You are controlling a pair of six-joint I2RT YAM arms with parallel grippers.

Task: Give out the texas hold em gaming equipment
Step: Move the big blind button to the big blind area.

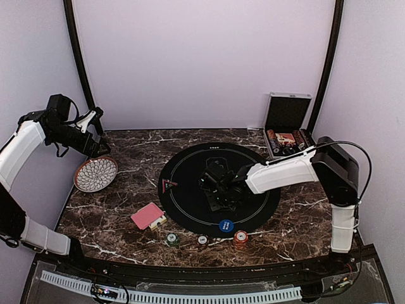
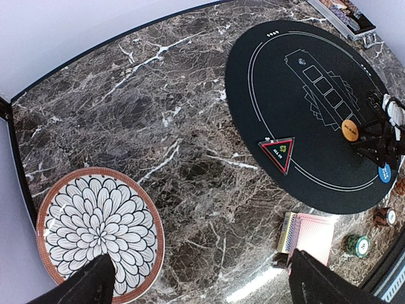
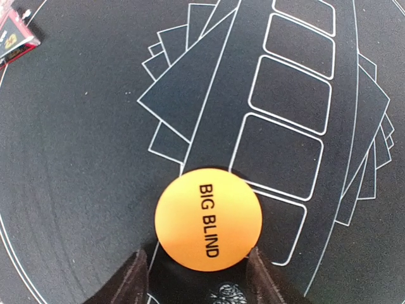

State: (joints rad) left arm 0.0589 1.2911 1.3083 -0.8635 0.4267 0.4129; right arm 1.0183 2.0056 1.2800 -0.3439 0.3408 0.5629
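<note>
Where the top view looks down, right gripper (image 1: pixel 218 190): low at the middle of the round black mat (image 1: pixel 186 206), centre frame.
Left gripper (image 1: pixel 101 147): upper left, raised above the patterned plate (image 1: pixel 95 174).
Red-backed card deck (image 1: pixel 148 216): lower centre, just off the mat's lower-left edge.
Green chip (image 1: pixel 171 239): below the deck.
Left wrist view, fingers (image 2: pixel 95 282): spread wide along the bottom edge, holding nothing.
Right wrist view, fingers (image 3: pixel 133 282): apart, flanking the orange BIG BLIND disc (image 3: pixel 208 218), which lies flat at bottom centre; whether they pinch it cannot be told.
</note>
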